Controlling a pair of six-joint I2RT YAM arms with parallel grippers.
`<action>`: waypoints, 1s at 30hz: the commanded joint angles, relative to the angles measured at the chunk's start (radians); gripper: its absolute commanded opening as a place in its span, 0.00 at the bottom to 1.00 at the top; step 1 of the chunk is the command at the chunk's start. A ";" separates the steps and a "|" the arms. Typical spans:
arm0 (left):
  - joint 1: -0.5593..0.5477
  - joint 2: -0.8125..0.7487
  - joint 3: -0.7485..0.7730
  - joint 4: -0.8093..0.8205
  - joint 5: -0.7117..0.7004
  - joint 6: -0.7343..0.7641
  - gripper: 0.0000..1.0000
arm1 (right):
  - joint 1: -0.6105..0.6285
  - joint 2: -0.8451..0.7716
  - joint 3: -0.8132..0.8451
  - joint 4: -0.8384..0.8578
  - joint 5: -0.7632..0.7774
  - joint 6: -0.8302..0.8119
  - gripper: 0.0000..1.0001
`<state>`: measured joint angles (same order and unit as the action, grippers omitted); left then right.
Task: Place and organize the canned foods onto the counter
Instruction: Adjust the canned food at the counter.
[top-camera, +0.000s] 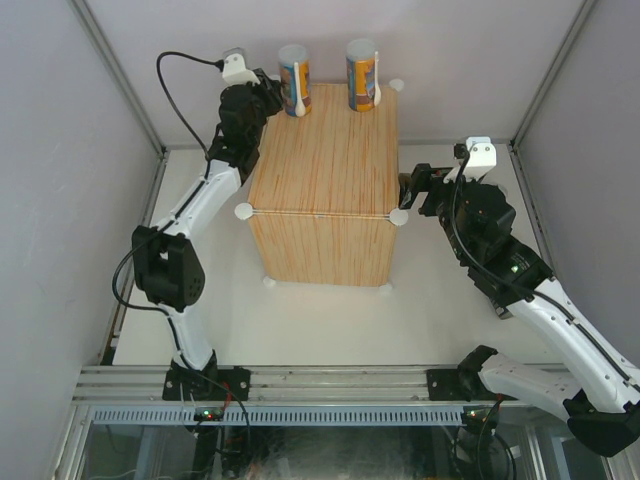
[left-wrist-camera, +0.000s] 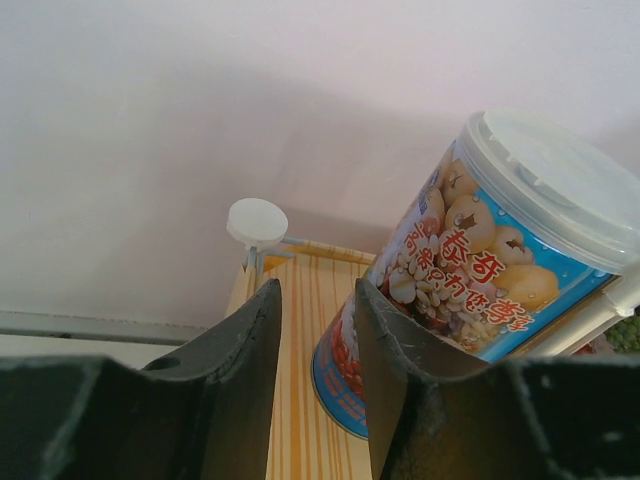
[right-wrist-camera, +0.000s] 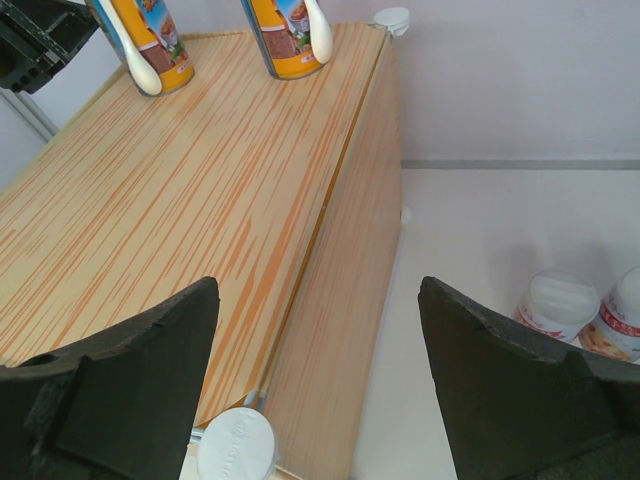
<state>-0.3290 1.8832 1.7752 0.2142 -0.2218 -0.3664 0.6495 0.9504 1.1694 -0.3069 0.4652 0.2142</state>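
Black-padded left gripper (left-wrist-camera: 315, 300): we are seeing its jaws parted and empty, just beside a tall blue-orange cylindrical can (left-wrist-camera: 470, 270) standing on the light wood-grain counter (top-camera: 325, 170) near a white round knob (left-wrist-camera: 257, 222). Its twin can (top-camera: 361, 75) is standing alongside. Right gripper (right-wrist-camera: 318, 300) is gaping wide, empty; two short white-red cans (right-wrist-camera: 555, 305) are sitting on the white table (right-wrist-camera: 480, 230).

Top view: counter (top-camera: 325, 190) sits centre frame on the table (top-camera: 320, 320). Two cans stand along its far edge, apart: left tall can (top-camera: 294, 78) at the upper-left corner, right tall can (top-camera: 361, 73) near the upper-right. Left gripper (top-camera: 272, 92) is just left of the left tall can. Right gripper (top-camera: 407, 190) is beside the counter's near-right corner. Right wrist view, lower right: short can (right-wrist-camera: 555, 300) and second short can (right-wrist-camera: 625, 315) sit side by side on the table, right of the counter.
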 joint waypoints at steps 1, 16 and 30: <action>-0.003 0.007 0.059 0.005 0.055 -0.020 0.40 | -0.001 -0.003 0.028 0.038 0.001 0.021 0.80; -0.005 0.030 0.076 -0.057 0.054 -0.028 0.37 | -0.004 0.001 0.029 0.035 -0.003 0.014 0.80; -0.027 0.047 0.091 -0.059 0.073 0.009 0.37 | -0.007 0.014 0.039 0.030 -0.008 0.016 0.80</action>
<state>-0.3279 1.9179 1.7889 0.1364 -0.2016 -0.3725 0.6476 0.9672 1.1698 -0.3073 0.4614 0.2211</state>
